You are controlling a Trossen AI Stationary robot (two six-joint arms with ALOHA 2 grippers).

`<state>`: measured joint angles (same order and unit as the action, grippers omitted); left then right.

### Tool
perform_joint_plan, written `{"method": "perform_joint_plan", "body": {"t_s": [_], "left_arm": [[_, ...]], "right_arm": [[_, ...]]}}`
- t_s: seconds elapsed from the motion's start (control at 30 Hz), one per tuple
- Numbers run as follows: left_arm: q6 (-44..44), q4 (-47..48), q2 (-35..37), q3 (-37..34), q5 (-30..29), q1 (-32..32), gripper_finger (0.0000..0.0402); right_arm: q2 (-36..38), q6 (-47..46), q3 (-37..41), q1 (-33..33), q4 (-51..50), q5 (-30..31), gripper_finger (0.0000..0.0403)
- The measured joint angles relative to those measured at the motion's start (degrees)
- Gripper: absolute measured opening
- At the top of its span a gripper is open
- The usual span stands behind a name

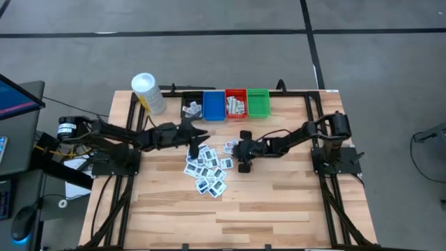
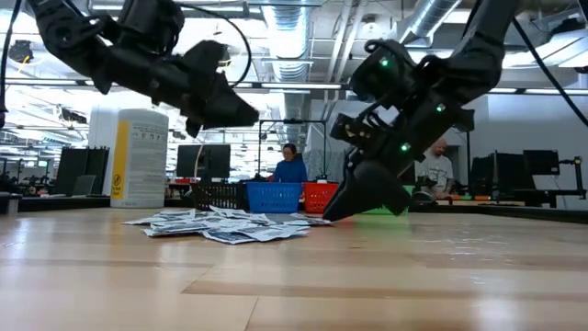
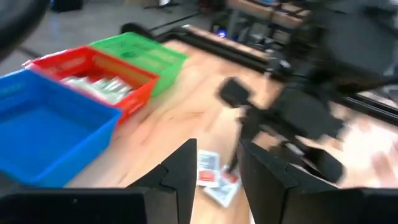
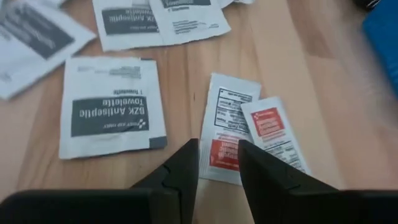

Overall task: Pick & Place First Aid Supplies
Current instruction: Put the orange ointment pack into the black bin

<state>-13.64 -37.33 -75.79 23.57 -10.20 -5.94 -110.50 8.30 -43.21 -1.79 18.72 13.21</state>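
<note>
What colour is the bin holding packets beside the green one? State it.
Red bin, clearest in the left wrist view.

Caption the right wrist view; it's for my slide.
Right claw open above two red-marked packets, beside a BZK antiseptic towelette on the wooden table.

**Wood, paper, plastic**

The table [image 1: 279,195] is pale planked wood, smooth with a soft sheen. On it, the packets [image 4: 112,115] look like matt printed paper, slightly crinkled. Behind them, the bins [image 3: 134,68] are glossy moulded plastic.
</note>
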Motion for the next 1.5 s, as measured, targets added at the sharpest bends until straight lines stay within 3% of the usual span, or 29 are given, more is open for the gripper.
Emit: {"method": "perform_joint_plan", "body": {"t_s": [0.23, 0.4, 0.6, 0.8, 1.0, 1.2, 1.37, 1.5], "left_arm": [[1.8, -1.8, 0.0, 0.0, 0.0, 2.6, 0.0118], [1.8, -1.9, 0.0, 0.0, 0.0, 2.6, 0.0116], [1.8, -2.0, 0.0, 0.0, 0.0, 2.6, 0.0117], [1.9, -2.0, 0.0, 0.0, 0.0, 2.6, 0.0117], [5.6, -2.2, 0.0, 0.0, 0.0, 2.9, 0.0118], [0.5, -4.0, -1.0, 0.1, 0.2, 3.0, 0.0118], [-9.1, -9.4, -7.5, 2.4, 6.0, 3.0, 0.0125], [-17.7, -13.0, -13.8, 5.0, 6.4, 3.0, 0.0142]], "right_arm": [[-3.1, -5.8, -0.4, -2.8, 2.4, -11.2, 0.0098], [-3.6, -6.7, -0.3, -2.7, 3.7, -11.4, 0.0073], [-3.5, -8.2, -0.3, -2.6, 3.8, -10.2, 0.0009], [-0.3, -7.6, -0.2, -2.0, -2.4, -8.6, 0.0003], [7.6, -6.4, 0.7, -0.7, -7.9, -5.6, 0.0001], [15.6, -5.2, 0.5, 2.9, -10.8, 6.1, 0.0001], [18.7, -3.5, 0.4, 6.2, -10.8, 17.7, 0.0], [20.1, -1.9, 0.5, 9.2, -10.3, 25.9, 0.0]]}}
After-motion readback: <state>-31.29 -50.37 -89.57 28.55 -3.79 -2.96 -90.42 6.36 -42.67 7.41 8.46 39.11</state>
